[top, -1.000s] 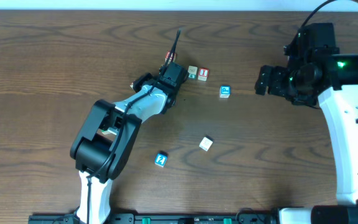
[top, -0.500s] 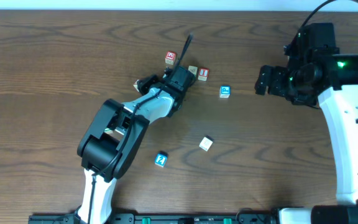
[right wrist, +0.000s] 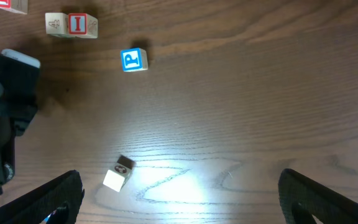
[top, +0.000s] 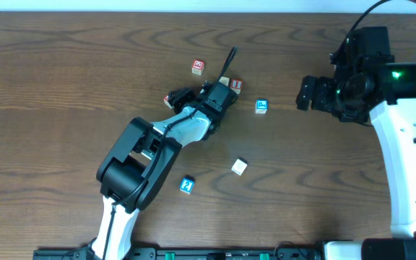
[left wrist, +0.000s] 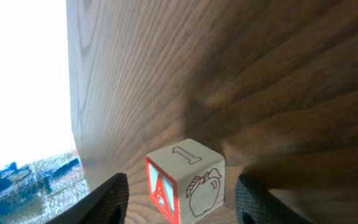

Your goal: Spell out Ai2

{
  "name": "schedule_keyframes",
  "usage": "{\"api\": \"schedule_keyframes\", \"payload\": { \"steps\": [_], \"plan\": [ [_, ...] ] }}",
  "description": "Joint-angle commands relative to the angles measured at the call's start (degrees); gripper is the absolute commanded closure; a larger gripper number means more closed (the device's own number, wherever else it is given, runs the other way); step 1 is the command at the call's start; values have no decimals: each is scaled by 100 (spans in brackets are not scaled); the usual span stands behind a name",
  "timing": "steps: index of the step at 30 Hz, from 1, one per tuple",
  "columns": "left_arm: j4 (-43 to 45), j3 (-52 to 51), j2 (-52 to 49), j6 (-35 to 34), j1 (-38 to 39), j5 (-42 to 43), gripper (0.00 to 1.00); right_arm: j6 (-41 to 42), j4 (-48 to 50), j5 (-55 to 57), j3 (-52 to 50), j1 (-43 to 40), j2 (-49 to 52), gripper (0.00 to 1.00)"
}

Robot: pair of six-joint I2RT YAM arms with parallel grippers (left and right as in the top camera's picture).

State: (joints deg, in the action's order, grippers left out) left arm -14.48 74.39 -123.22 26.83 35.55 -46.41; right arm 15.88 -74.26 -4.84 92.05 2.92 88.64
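Overhead, pale cube [top: 224, 80] half-hidden behind left arm [top: 186, 126] — left fingers [left wrist: 107, 199], right fingers [right wrist: 48, 199] wide.

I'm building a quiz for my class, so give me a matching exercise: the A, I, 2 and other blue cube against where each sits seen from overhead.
Things: 1 A cube; 2 I cube; 3 2 cube; 4 other blue cube.
Places: a nearest the bottom edge; b farthest right; c nearest the top edge; d right beside a pale cube.
Pairs: 1-c, 2-d, 3-a, 4-b.
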Motion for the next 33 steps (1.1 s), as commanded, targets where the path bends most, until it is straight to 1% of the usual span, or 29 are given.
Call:
{"api": "schedule_keyframes", "payload": {
  "steps": [1, 3, 6, 9, 12, 14, 15, 17, 20, 22, 26, 28, 30, 33],
  "plan": [
    [-15, -26, 212, -98, 79, 133, 39, -74, 9, 57, -2, 48, -46, 1],
    [-48, -26, 455, -160, 103, 229, 36, -72, 7, 57, -2, 48, -46, 1],
    [-219, -26, 973, -157, 138, 619, 34, -72, 7, 57, -4, 48, -46, 1],
    [-461, -26, 1604, -155, 140, 1259, 30, -72, 7, 57, -2, 50, -46, 1],
    [-767, -26, 2312, -151, 87, 2118, 24, -72, -9, 57, -4, 48, -46, 1],
    [-898, -26, 2682, -153, 0, 2511, 20, -72, -17, 57, -2, 48, -46, 1],
    [-942, -26, 2828, -162, -57, 2658, 17, -72, -20, 57, -4, 48, -46, 1],
    [-1047, -26, 3123, -245, -232, 3042, 4, -72, -35, 57, -4, 48, -46, 1],
    [-1493, 55, 3462, -629, -588, 3805, 4, -74, -57, 57, -4, 48, -46, 1],
    [-2050, 278, 3563, -754, -863, 4256, 5, -74, -57, 57, -4, 50, -46, 1],
    [-2848, 822, 3569, -1399, -1373, 4430, 5, -72, -57, 55, -4, 50, -46, 1],
    [-3344, 1147, 3569, -1416, -1652, 4933, 5, -72, -66, 55, -2, 50, -46, 1],
    [-3788, 1388, 3567, -1268, -1853, 5455, 5, -74, -90, 55, -2, 50, -46, 1],
    [-4546, 1657, 3565, -1182, -2055, 5925, 5, -72, -142, 55, -4, 50, -46, 1]
  ]
}}
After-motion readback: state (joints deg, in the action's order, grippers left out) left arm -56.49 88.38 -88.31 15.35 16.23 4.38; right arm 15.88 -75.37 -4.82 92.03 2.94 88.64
